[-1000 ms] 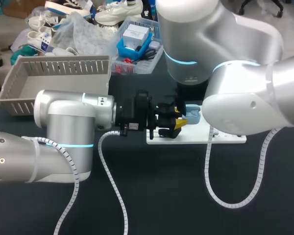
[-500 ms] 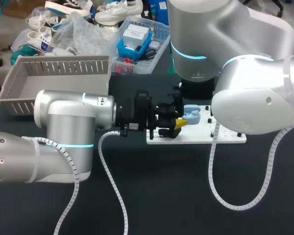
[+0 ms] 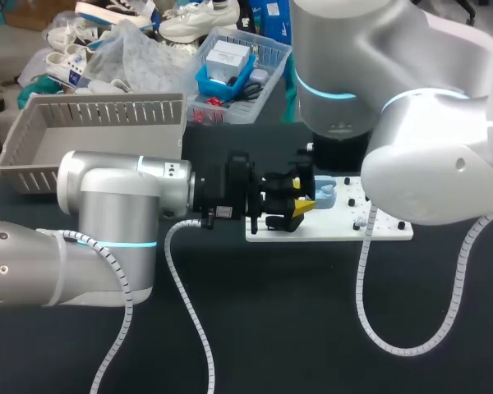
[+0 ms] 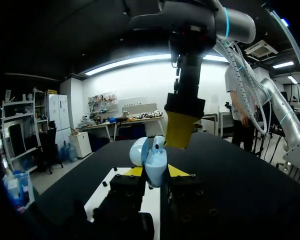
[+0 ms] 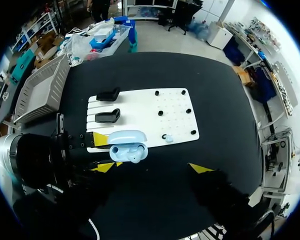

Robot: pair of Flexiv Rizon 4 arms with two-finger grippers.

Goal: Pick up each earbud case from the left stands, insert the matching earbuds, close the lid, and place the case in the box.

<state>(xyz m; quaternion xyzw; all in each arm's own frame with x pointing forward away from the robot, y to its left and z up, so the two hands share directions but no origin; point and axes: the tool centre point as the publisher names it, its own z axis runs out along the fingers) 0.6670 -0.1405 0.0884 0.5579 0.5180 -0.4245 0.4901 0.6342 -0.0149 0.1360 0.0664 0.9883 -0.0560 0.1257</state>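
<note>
Between left gripper (image 4: 155, 172) fingers, clamped: open earbud case (image 4: 152, 161). Right gripper (image 5: 152, 168) above it, fingers apart. Risk: 1 earbud (image 5: 169, 138) ahead on board (image 5: 175, 117) seats crooked, jamming lid.

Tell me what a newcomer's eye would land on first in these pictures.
The light blue earbud case, lid open, stands out most, clamped in the left gripper at the edge of the white board. Just above it hangs the right gripper, its fingers wide apart. A big grey basket sits at the table's far left.
</note>
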